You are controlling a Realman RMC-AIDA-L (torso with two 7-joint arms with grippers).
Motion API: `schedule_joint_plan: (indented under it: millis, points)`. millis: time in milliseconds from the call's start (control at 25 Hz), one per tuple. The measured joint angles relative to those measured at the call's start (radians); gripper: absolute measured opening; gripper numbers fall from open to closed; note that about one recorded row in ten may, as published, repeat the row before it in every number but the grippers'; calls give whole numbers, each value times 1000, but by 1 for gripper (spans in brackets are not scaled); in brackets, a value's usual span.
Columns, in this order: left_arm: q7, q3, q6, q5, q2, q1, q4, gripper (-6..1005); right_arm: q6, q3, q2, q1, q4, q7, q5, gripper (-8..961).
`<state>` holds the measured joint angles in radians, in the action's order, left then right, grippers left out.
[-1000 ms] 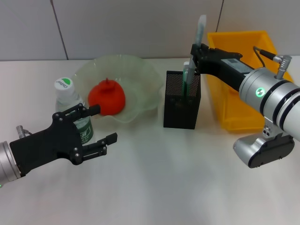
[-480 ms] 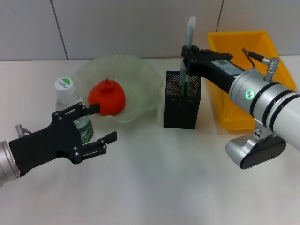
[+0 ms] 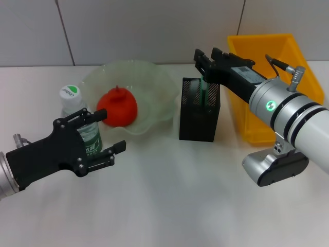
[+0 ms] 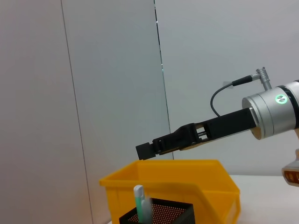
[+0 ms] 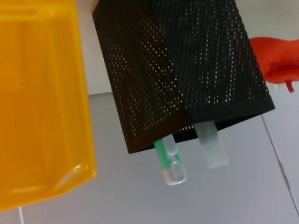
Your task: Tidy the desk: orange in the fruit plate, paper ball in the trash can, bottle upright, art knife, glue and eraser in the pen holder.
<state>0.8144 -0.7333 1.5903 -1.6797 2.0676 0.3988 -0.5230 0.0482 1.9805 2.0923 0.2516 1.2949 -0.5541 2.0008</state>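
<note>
The black mesh pen holder (image 3: pixel 200 110) stands at mid-table. My right gripper (image 3: pixel 206 55) hovers just above its rim, open and empty. A green and clear tool (image 3: pixel 204 92) stands inside the holder. In the right wrist view this tool (image 5: pixel 170 164) and a pale translucent one (image 5: pixel 210 145) poke out of the holder (image 5: pixel 187 70). The orange (image 3: pixel 117 107) lies in the glass fruit plate (image 3: pixel 154 82). The bottle (image 3: pixel 72 105) stands upright at the left. My left gripper (image 3: pixel 109 131) is open, just in front of the bottle. The paper ball is out of view.
The yellow bin (image 3: pixel 267 82) stands right of the pen holder, under my right arm; it also shows in the left wrist view (image 4: pixel 187 175) and the right wrist view (image 5: pixel 42 93). A grey wall runs behind the table.
My right gripper moved sideways over the pen holder, and the tall translucent tool it held now stands inside. The gripper has let go. My left gripper shifted slightly up.
</note>
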Motion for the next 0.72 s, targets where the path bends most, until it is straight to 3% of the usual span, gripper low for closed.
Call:
schedule_joint_plan:
  millis: [120,240,720]
  points:
    - [0,0,0,4,0,-1,-6,800,23,8,0,1,-3,15,-1,300]
    - [0,0,1,4,0,-1,-7,800,29,9,0,2,-4,23,-2,513]
    - [11,-3,3,4,0,-2,4,800,113,30,-1,27,-15,68,-2,594]
